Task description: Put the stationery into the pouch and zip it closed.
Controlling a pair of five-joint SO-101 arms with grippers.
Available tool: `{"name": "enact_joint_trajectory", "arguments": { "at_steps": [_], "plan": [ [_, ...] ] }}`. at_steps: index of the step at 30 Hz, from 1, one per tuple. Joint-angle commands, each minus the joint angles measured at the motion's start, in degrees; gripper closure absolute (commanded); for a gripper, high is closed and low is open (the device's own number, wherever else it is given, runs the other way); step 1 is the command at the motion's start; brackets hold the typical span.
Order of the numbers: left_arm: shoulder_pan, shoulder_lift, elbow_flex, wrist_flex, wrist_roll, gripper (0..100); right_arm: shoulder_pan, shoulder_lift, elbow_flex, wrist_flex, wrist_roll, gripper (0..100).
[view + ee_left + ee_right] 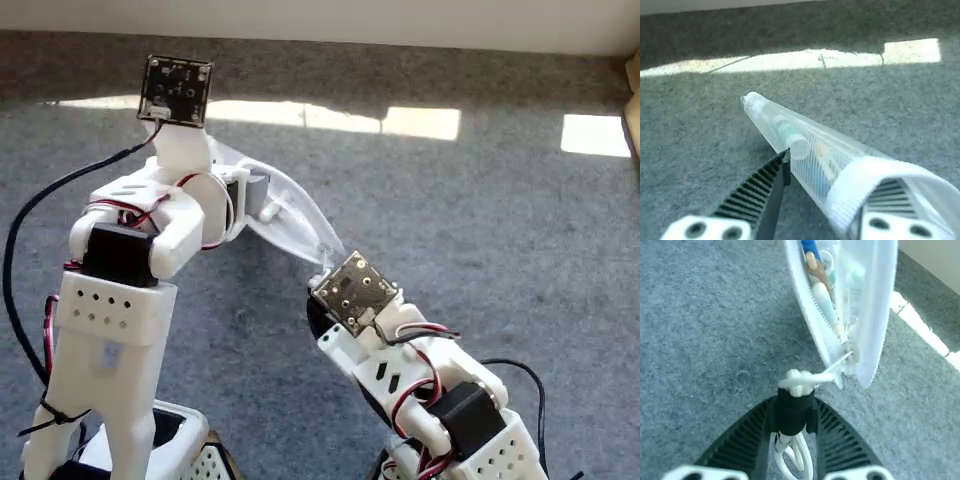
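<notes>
I see a grey fuzzy carpet (520, 230) under everything. My white left arm (120, 300) stands at the left of the high view. My white right arm (430, 390) sits at the lower right.

A long clear plastic pouch (290, 215) stretches between them, just left of the middle of that view. My left claw (832, 170) pinches one end of it. The black finger presses on its side, and a white band of the pouch lies over the other finger.

Through the pouch I see colourful pens and other sticks (822, 295), blue, tan and pale green. The pouch looks open along its zip edge.

My right claw (795, 407) is pressed together on a white knotted zip cord (799, 380) at the other end.
</notes>
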Motion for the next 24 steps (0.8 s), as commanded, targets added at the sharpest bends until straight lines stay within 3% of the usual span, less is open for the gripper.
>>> {"name": "enact_joint_trajectory", "arguments": {
  "at_steps": [1,12,24],
  "plan": [
    [5.32,-0.48,-0.13,-6.77,-2.2,77,0.13,-4.09,1.1,0.31,0.18,99.4],
    [15.25,9.54,0.92,-16.53,-2.29,76,0.31,-10.77,4.97,0.31,0.18,99.4],
    [18.95,2.33,0.84,-16.88,-4.66,73,0.4,-12.35,5.05,0.31,0.18,99.4]
  ]
}}
